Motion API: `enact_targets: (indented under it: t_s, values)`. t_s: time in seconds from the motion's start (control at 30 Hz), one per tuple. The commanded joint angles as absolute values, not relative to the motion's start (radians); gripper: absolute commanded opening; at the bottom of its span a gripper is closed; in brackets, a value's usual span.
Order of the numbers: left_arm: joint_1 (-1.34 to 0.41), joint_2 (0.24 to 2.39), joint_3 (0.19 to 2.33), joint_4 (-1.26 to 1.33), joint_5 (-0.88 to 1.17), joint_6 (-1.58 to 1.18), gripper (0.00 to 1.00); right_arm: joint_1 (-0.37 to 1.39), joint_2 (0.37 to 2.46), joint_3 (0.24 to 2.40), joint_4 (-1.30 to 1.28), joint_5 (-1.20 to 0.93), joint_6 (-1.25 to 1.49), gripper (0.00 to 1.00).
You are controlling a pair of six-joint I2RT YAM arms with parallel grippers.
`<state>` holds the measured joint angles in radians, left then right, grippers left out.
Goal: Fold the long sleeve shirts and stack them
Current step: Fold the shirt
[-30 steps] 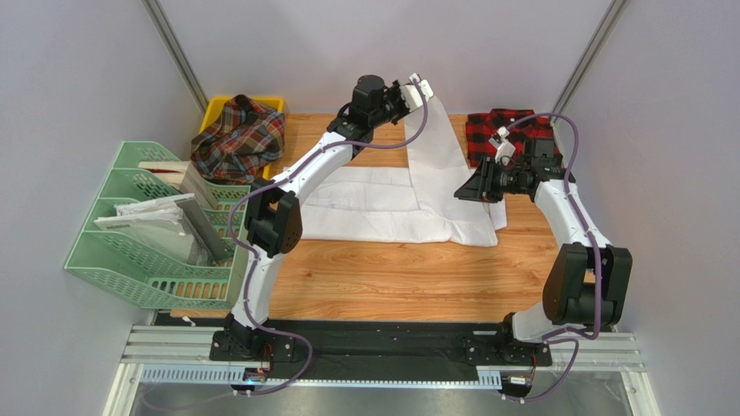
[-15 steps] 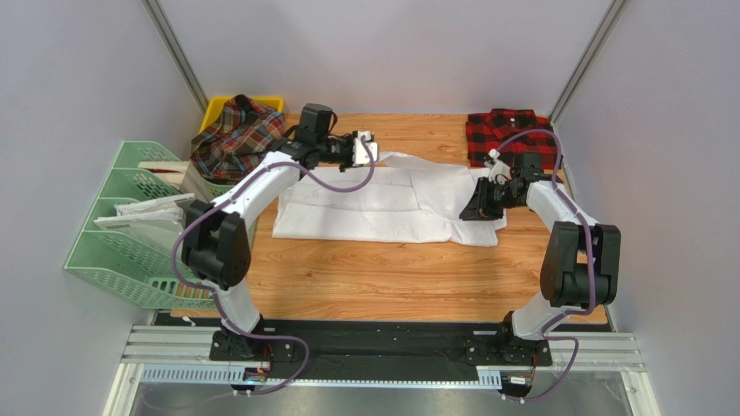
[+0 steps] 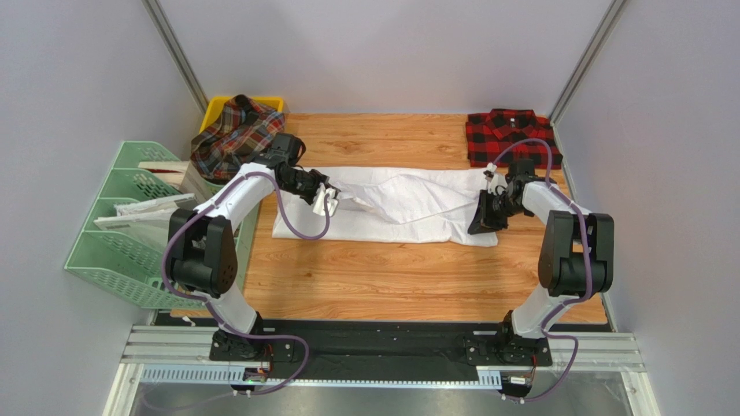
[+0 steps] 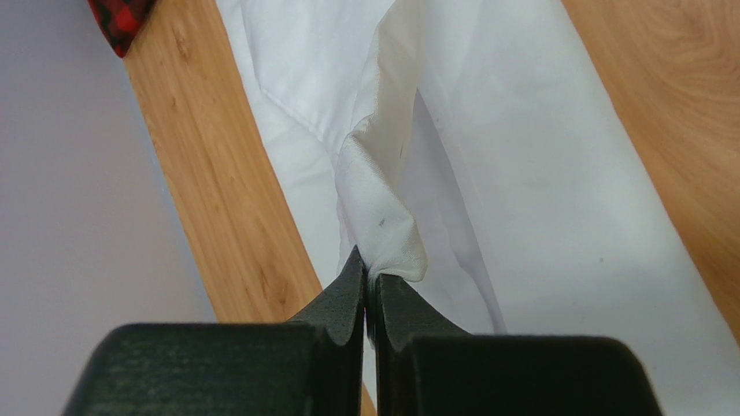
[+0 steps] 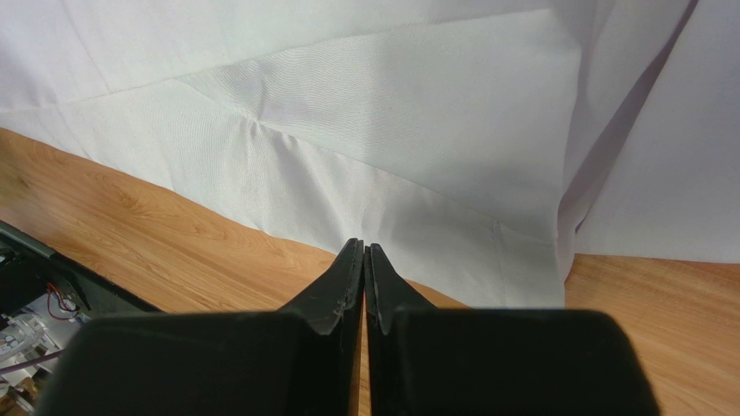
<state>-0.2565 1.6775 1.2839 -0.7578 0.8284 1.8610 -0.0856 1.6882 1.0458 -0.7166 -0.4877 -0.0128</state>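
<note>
The large white shirt [image 3: 391, 221] lies spread across the middle of the table. My left gripper [image 3: 333, 198] is shut on a fold of its cloth, seen pinched between the jaws in the left wrist view [image 4: 369, 269], and holds it stretched over the shirt's left half [image 4: 521, 173]. My right gripper [image 3: 477, 225] is shut with nothing between the jaws. Its tips [image 5: 363, 247] rest at the front edge of the white shirt [image 5: 391, 130], near the right corner. The red-and-black checked shirt [image 3: 508, 134] lies folded at the back right. The tartan shirt [image 3: 239, 134] is heaped at the back left.
The tartan shirt sits in a yellow bin [image 3: 271, 103]. A green file rack [image 3: 139, 260] with white paper sheets [image 3: 143, 212] stands along the left edge. A corner of the checked shirt [image 4: 117, 13] shows in the left wrist view. Bare wood lies in front of the white shirt.
My left gripper has swung down from high at the back to the left front, drawing the white cloth over the shirt. My right gripper has dropped to the shirt's front right corner.
</note>
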Motion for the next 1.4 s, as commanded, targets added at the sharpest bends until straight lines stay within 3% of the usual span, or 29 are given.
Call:
enact_targets:
  t_s: [0.0,0.2,0.27,0.3,0.37,0.5,0.63,0.73,0.8,0.93,1.07,1.2,1.37]
  values:
    - [-0.227,1.712,1.282,-0.695,0.85,2.173,0.0,-0.084,1.704,1.063,-0.732,-0.477,-0.041,0.05]
    - [-0.198,1.778,1.292,-0.647,0.821,2.379,0.0,-0.084,1.695,1.071,-0.749,-0.491,-0.048,0.05]
    - [-0.186,1.795,1.295,-0.644,0.805,2.451,0.05,-0.084,1.692,1.075,-0.762,-0.499,-0.057,0.05]
    - [-0.173,1.805,1.293,-0.643,0.795,2.468,0.16,-0.083,1.69,1.075,-0.767,-0.503,-0.061,0.05]
    - [-0.16,1.805,1.286,-0.644,0.772,2.508,0.28,-0.083,1.683,1.081,-0.784,-0.509,-0.078,0.05]
    - [-0.082,1.764,1.261,-0.652,0.756,2.502,0.73,-0.083,1.635,1.083,-0.816,-0.54,-0.11,0.06]
    - [-0.04,1.701,1.284,-0.675,0.753,2.192,0.85,-0.083,1.557,1.1,-0.847,-0.537,-0.141,0.07]
    - [-0.044,1.64,1.299,-0.698,0.79,1.937,0.89,-0.078,1.539,1.115,-0.851,-0.487,-0.156,0.08]
    - [-0.084,1.615,1.325,-0.706,0.761,1.762,0.99,-0.075,1.537,1.123,-0.848,-0.465,-0.164,0.08]
    - [-0.176,1.681,1.442,-0.725,0.632,1.329,0.99,-0.057,1.551,1.141,-0.831,-0.427,-0.15,0.09]
    - [-0.239,1.95,1.725,-0.863,0.456,0.945,0.99,-0.043,1.578,1.149,-0.834,-0.413,-0.133,0.09]
    - [-0.244,2.218,2.139,-1.06,0.3,0.818,0.99,-0.02,1.591,1.129,-0.824,-0.394,-0.13,0.09]
    - [-0.245,2.338,2.203,-1.072,0.236,0.811,0.96,-0.006,1.588,1.12,-0.822,-0.371,-0.135,0.1]
